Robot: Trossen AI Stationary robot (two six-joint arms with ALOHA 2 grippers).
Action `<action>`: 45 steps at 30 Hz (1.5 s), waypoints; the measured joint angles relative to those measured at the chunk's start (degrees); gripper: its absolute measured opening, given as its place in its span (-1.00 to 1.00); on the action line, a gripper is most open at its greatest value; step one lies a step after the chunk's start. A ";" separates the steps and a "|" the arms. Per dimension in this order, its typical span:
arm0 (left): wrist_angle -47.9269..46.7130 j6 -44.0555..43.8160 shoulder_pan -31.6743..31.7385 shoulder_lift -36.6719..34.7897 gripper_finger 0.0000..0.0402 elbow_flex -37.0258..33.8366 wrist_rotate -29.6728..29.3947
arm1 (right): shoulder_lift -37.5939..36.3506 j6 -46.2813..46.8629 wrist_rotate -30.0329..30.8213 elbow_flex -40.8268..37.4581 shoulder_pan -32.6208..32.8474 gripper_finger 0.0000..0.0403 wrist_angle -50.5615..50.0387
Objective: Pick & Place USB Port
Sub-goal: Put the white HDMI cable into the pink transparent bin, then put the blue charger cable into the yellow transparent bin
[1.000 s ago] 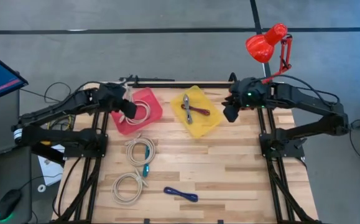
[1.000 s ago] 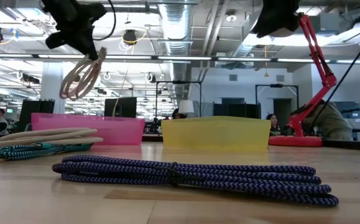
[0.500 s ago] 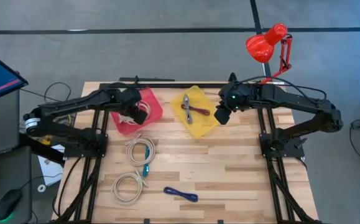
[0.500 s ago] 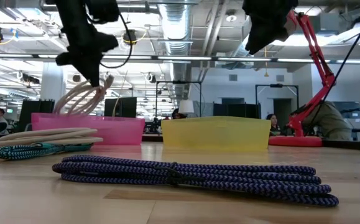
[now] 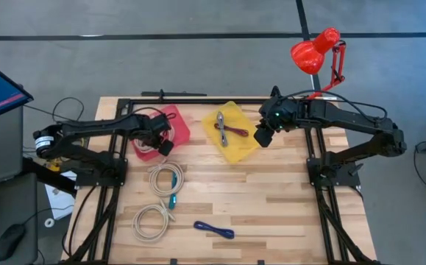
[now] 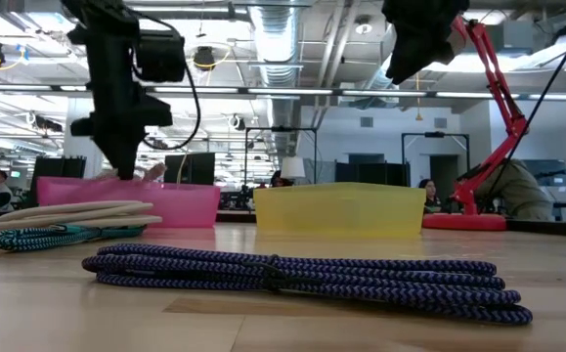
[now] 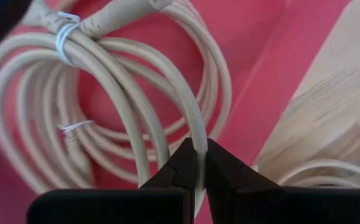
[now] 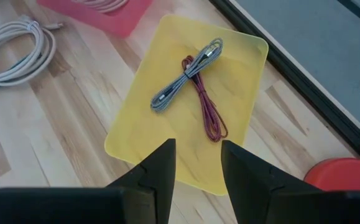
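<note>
Since one second ago the left gripper (image 7: pixel 198 165) has come down from above the table into the pink tray (image 5: pixel 182 126), and its fingers are still pressed on one strand of the beige coiled cable (image 7: pixel 114 93), which now lies on the tray floor. The right gripper (image 8: pixel 195 165) hangs with fingers spread over the yellow tray (image 8: pixel 245 56) holding a grey cable (image 8: pixel 183 84) and a red cable (image 8: pixel 206 112). If the left arm rises before it lets go, I think the coil could come out again, or hang over the tray wall.
</note>
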 joint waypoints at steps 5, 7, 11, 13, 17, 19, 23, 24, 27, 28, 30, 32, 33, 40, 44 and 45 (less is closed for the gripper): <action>3.98 -1.66 -0.02 0.01 -0.89 -2.80 0.66 | 0.02 -0.44 0.58 0.00 -0.04 -0.40 0.00; 4.37 -2.75 0.00 0.02 -0.85 -3.10 0.66 | 0.02 -0.44 0.87 0.00 -0.04 -0.40 0.00; 5.62 -3.19 -0.02 0.02 -0.77 -3.13 0.70 | 0.02 -0.45 0.88 0.00 -0.04 -0.40 0.01; 6.38 -3.19 0.00 0.02 -0.74 -3.13 0.70 | 0.02 -0.46 0.86 0.00 0.01 -0.40 0.01; 7.40 -3.20 0.00 0.02 -0.64 -3.13 1.57 | 0.02 -0.59 0.88 0.00 0.01 -0.40 0.02; 7.77 -3.19 0.00 0.00 -0.58 -3.13 2.99 | 0.01 -0.60 0.88 0.00 0.01 -0.40 0.02; 7.80 -3.10 0.02 0.02 -0.47 -3.01 6.06 | 0.02 -0.61 0.88 0.00 0.01 -0.40 0.02; 7.75 -3.07 0.01 0.01 -0.45 -2.73 7.20 | 0.02 -0.61 0.88 0.00 0.01 -0.40 0.02; 7.84 -2.62 -0.02 0.02 -0.42 -1.23 9.71 | 0.01 -0.62 0.88 0.00 -0.01 -0.40 0.02; 7.76 -2.60 -0.02 0.02 -0.42 -0.62 10.02 | 0.02 -0.80 0.91 0.00 -0.01 -0.40 0.02; 7.72 -2.54 -0.02 0.02 -0.42 0.88 10.35 | 0.02 -1.47 1.06 0.00 -0.01 -0.40 0.04; 7.74 -2.49 -0.02 -0.26 -0.42 2.47 10.75 | 0.02 -1.49 1.06 0.00 -0.03 -0.40 0.04; 7.66 -2.49 -0.02 -0.65 -0.42 3.19 11.00 | 0.02 -1.51 1.06 0.00 -0.04 -0.40 0.04; 7.70 -2.47 -0.02 -6.21 -0.42 7.90 11.04 | 0.02 -1.53 1.06 0.00 0.01 -0.40 0.02; 7.72 -2.49 -0.02 -11.41 -0.42 10.17 11.04 | 0.02 -1.68 1.08 0.00 0.00 -0.40 0.05; 7.84 -2.49 -0.02 -12.79 -0.42 10.71 11.04 | 0.02 -1.68 1.07 0.00 -0.01 -0.40 0.07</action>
